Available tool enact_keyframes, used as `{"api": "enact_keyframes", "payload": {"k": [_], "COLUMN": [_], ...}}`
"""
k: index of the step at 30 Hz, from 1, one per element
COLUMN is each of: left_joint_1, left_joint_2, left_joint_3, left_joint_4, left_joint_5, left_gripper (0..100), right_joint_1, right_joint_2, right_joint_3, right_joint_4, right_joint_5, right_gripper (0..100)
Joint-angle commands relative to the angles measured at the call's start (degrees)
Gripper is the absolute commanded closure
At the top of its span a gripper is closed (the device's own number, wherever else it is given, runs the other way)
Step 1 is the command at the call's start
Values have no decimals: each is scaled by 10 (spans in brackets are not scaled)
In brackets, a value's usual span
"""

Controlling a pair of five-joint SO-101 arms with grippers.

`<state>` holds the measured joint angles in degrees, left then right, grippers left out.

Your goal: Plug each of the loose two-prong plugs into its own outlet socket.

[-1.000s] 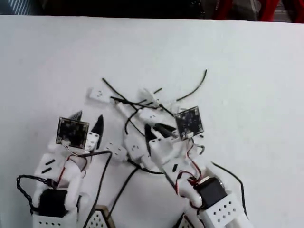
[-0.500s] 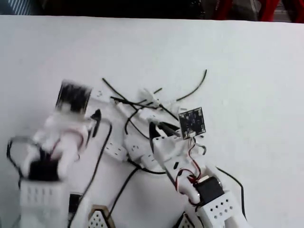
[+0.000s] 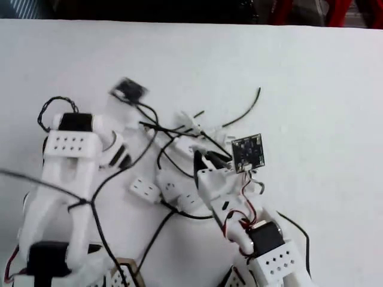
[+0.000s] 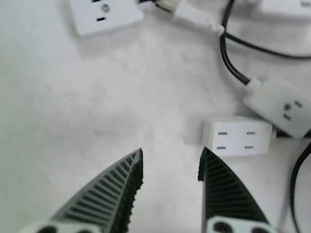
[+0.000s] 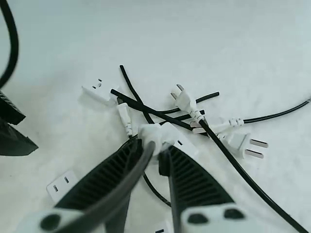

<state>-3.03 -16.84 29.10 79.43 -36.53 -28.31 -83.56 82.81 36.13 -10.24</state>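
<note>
- Left pincer [image 4: 170,154] hangs over a bare patch of table with its two ribbed fingers spread apart and nothing between them.
- Right pincer [image 5: 151,148] has its fingers drawn close together, pinching a white corded plug [image 5: 163,132] at the near edge of the cord tangle.
- The white table [image 3: 311,78] carries everything.
- Black cords [image 5: 233,165] cross one another in a loose heap near the middle of the table, some running over the white pieces.
- A double socket [image 4: 238,138] lies flat just beyond one fingertip of the left pincer, not touching it.
- A grey socket [image 4: 282,107] on a black cord lies just beside the double socket.
- A flat socket [image 4: 104,12] lies well apart from the left pincer, with a white plug [image 4: 187,14] just beside it; whether they touch I cannot tell.
- A loose plug [image 5: 184,99] lies among the cords, its prongs bare.
- A second plug [image 5: 245,144] lies near it, its two prongs bare and in no socket.
</note>
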Motion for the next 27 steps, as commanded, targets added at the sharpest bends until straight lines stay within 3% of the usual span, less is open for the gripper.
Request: {"api": "enact_keyframes", "payload": {"k": [1,6,11,18,27], "left_joint_1": [5,18,66,149,173], "left_joint_2": [10,25,45,133,246], "left_joint_3": [-26,-26,-26,-26,-26], "left_joint_4": [3,1,1,-16,-74], "left_joint_5": [-200,-319,-379,-406,-404], "left_gripper": [799,710,688,688,714], "right_joint_1": [7,65,123,160,158], "right_joint_2": [-6,-8,-9,-5,-5], "right_joint_3": [-4,-15,-30,-31,-30], "right_joint_4": [-15,-16,-16,-42,-44], "right_joint_5": [-4,0,0,0,0], "right_gripper": [981,979,978,978,978]}}
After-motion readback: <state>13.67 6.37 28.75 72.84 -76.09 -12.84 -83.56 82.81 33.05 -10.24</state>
